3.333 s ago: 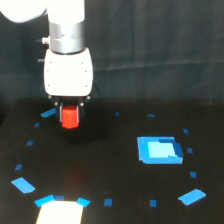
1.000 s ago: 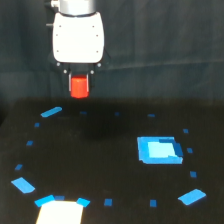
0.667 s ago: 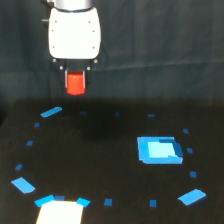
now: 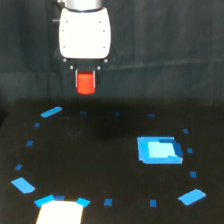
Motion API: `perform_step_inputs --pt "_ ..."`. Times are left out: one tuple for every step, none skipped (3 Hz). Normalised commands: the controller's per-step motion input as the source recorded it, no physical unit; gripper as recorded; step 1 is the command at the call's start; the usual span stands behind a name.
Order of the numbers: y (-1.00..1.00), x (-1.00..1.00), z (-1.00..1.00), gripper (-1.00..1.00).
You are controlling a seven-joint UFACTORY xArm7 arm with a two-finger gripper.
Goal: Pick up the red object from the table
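Observation:
The red object [image 4: 86,83], a small red-orange block, hangs between the fingers of my gripper [image 4: 86,80] under the white gripper body [image 4: 84,32]. The gripper is shut on it and holds it well above the black table [image 4: 100,165], at the upper left of the exterior view. The block's lower end sticks out below the fingers. The fingers are dark and mostly hidden against the dark backdrop.
A larger blue rectangle [image 4: 159,150] lies on the table toward the exterior view's right. Small blue tape marks ring the surface, such as one at the far left [image 4: 51,112]. A white patch [image 4: 59,212] sits at the front left edge.
The gripper has risen with the red block, from near the table 3.3 s ago to high above it. Over the last second it shifted slightly to the exterior view's right.

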Motion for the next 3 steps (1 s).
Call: perform_step_inputs --pt "0.18 0.22 0.48 -0.95" --pt "0.04 -0.24 -0.01 -1.0" --pt "0.0 -0.36 0.01 -1.0"
